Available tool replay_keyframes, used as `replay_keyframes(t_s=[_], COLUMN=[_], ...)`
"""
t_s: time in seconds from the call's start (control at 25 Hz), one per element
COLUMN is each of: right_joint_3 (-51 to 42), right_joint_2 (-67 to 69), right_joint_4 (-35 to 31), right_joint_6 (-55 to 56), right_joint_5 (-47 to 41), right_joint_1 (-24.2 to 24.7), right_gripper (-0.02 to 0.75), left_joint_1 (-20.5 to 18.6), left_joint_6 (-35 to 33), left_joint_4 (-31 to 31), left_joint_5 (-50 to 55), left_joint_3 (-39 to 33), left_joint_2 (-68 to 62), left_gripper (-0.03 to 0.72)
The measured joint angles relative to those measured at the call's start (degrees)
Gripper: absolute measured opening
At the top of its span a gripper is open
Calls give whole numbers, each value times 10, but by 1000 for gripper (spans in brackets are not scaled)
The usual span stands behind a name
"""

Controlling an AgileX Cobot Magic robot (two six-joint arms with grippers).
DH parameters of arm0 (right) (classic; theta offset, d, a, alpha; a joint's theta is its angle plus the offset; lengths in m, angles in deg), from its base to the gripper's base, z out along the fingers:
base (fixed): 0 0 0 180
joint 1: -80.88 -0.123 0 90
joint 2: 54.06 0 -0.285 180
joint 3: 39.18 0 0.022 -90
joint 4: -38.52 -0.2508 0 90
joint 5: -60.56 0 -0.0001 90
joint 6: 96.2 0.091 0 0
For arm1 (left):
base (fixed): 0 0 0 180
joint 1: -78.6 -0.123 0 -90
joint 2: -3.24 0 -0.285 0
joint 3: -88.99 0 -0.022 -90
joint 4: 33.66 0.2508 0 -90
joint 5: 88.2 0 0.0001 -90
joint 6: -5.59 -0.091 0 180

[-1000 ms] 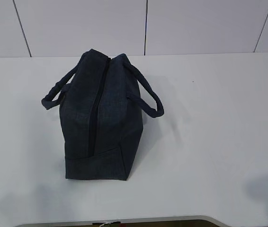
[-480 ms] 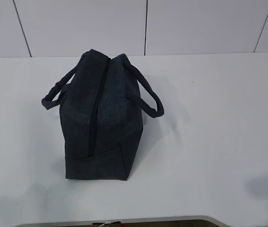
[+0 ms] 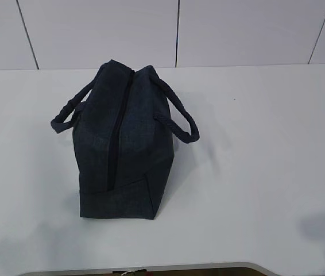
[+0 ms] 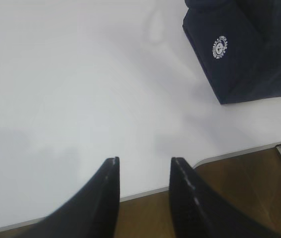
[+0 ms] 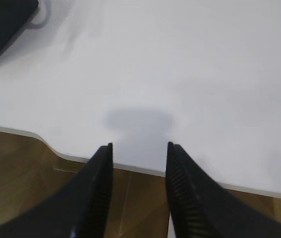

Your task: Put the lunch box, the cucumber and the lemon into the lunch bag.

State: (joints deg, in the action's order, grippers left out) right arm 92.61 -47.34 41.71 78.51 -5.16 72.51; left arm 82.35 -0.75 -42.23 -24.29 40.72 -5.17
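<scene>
Item: lunch bag (image 3: 122,144), zipped, unmoved on your counter (image 3: 254,144) over the last second; left gripper (image 4: 143,166) and right gripper (image 5: 138,148) jaws part-open, empty (food items unseen) – task looks finished or unstarted

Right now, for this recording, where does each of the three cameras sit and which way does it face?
Exterior view: sits past the table's near edge, looking down at a slant at the zipped lunch bag on the white table; no robot part shows.
Left wrist view: looks down past the open left pincer at the table's front edge, with the bag's end at upper right.
Right wrist view: looks down past the open right pincer at bare table.
Shared: both wrist views catch the bag and the table edge.
</scene>
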Motion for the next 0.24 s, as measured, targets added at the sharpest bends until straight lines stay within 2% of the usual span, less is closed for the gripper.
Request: replay_keyframes(t_s=[0.24], right_joint_3=[0], right_joint_2=[0], right_joint_4=[0], right_joint_6=[0], right_joint_5=[1], right_joint_1=[0], right_gripper=[300], left_joint_1=[0], left_joint_6=[0], left_joint_4=[0], left_joint_5=[0], left_joint_3=[0], left_joint_2=[0], left_gripper=[239])
